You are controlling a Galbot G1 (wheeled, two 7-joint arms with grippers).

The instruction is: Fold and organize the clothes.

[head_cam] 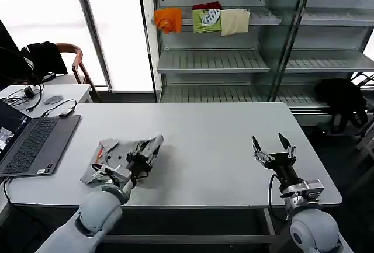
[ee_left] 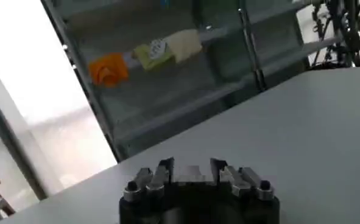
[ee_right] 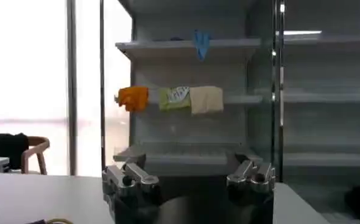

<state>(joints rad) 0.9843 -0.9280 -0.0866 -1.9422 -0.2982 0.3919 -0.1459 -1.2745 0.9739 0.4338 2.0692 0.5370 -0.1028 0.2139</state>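
Observation:
A light grey shirt [head_cam: 104,160] lies folded into a small bundle on the white table [head_cam: 210,136], near the front left, with a bit of orange showing at its collar. My left gripper [head_cam: 153,144] hovers over the bundle's right edge, and the arm crosses over the cloth. In the left wrist view the left gripper [ee_left: 192,164] is open, with only bare table between its fingers. My right gripper [head_cam: 269,142] is open and level over the front right of the table, far from the shirt. In the right wrist view the right gripper [ee_right: 190,161] holds nothing.
An open laptop [head_cam: 32,142] with cables sits at the table's left end. Behind it is a chair [head_cam: 73,60] with a black garment. The metal shelf [head_cam: 213,60] beyond the table holds orange [head_cam: 169,19], green [head_cam: 207,19] and cream [head_cam: 234,21] folded garments.

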